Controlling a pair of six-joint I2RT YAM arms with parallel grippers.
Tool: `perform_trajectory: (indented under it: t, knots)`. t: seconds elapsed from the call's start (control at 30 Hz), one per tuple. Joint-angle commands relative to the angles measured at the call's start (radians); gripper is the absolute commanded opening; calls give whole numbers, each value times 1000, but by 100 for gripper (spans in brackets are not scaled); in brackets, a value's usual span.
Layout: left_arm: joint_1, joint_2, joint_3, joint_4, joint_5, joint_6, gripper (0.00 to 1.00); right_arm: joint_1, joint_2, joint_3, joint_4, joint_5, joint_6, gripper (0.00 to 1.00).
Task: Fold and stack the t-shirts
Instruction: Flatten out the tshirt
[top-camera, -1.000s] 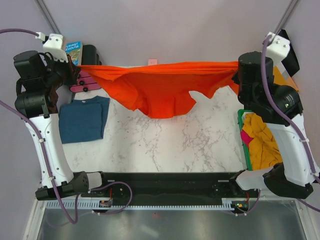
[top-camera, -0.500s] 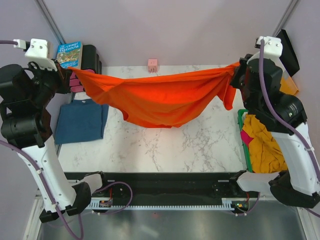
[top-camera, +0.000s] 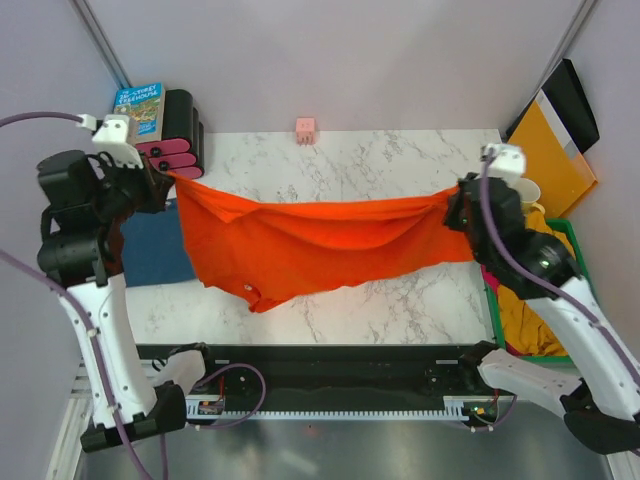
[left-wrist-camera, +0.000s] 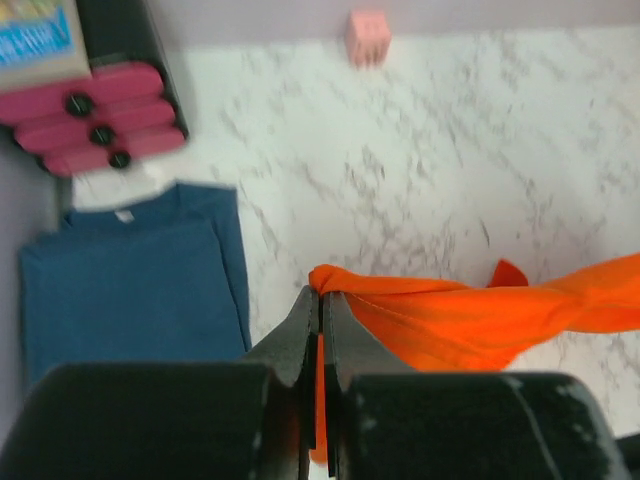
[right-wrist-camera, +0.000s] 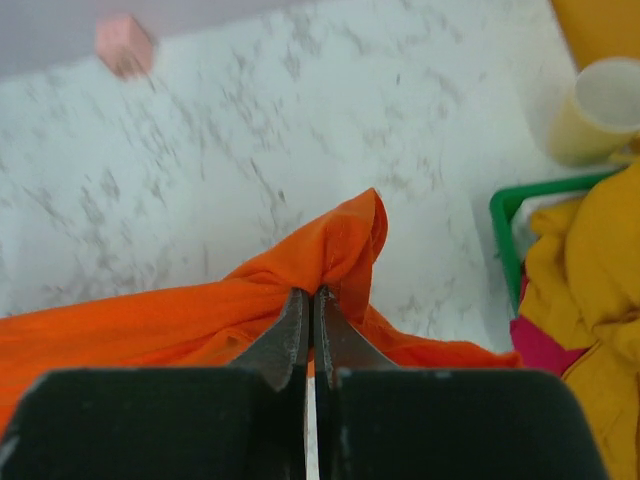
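Note:
The orange-red t-shirt (top-camera: 320, 240) hangs stretched between both grippers over the marble table (top-camera: 380, 165); its lower edge sags toward the near side. My left gripper (top-camera: 170, 180) is shut on its left corner, seen in the left wrist view (left-wrist-camera: 321, 297). My right gripper (top-camera: 455, 205) is shut on its right corner, seen in the right wrist view (right-wrist-camera: 312, 295). A folded teal-blue t-shirt (top-camera: 155, 245) lies at the left, partly hidden by the left arm, and shows in the left wrist view (left-wrist-camera: 120, 280). Mustard-yellow (top-camera: 525, 315) and pink (right-wrist-camera: 545, 345) shirts lie in the green bin (top-camera: 560, 228).
A pink and black rack (top-camera: 175, 140) with a book (top-camera: 138, 108) stands at the back left. A small pink block (top-camera: 305, 128) sits at the back edge. A stiff yellow-orange folder (top-camera: 555, 150) leans at the back right. A pale cup (right-wrist-camera: 600, 120) stands beside the bin.
Both grippers have come down and toward the near side with the orange-red shirt. The shirt now hangs lower over the table's middle, spread wider.

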Motion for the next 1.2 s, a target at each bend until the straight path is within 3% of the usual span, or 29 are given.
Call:
perform_trajectory:
  t: [0.0,0.13,0.23,0.43,0.47,0.57,0.63,0.7,0.73,0.83,0.93,1.07,1.17]
  knots:
    - [3,54,-206,37,-33,65,2,-3,61,-172,59,-112,148,0]
    - [5,80,-237,108,-76,94,2,-9,166,-144,115,-91,121,0]
    - [3,208,-80,108,-78,79,2,-53,316,54,105,-88,47,0]
    - [5,541,504,-2,-75,16,2,-86,570,627,59,-62,-25,0]
    - [5,592,710,-31,-79,16,2,-86,598,795,13,-63,-25,0]
    - [3,663,916,-104,-89,23,2,-84,645,939,-45,-82,-30,0]
    - [5,587,840,-86,-84,46,2,-83,590,873,-50,-79,-17,0]
    - [6,508,615,-41,-77,66,2,-84,477,660,-20,-71,1,0]
    - [7,418,432,-12,-70,74,2,-84,431,481,29,-75,16,0]
    - [5,260,86,101,-61,112,2,-84,255,194,86,-91,68,0]
    - [7,88,-80,123,-85,148,2,-70,121,34,68,-91,95,0]
    - [16,-32,-96,90,-96,152,2,-64,9,-1,-3,-42,75,0]
    - [16,-78,-14,51,-81,116,2,-64,-42,62,-56,-14,31,0]
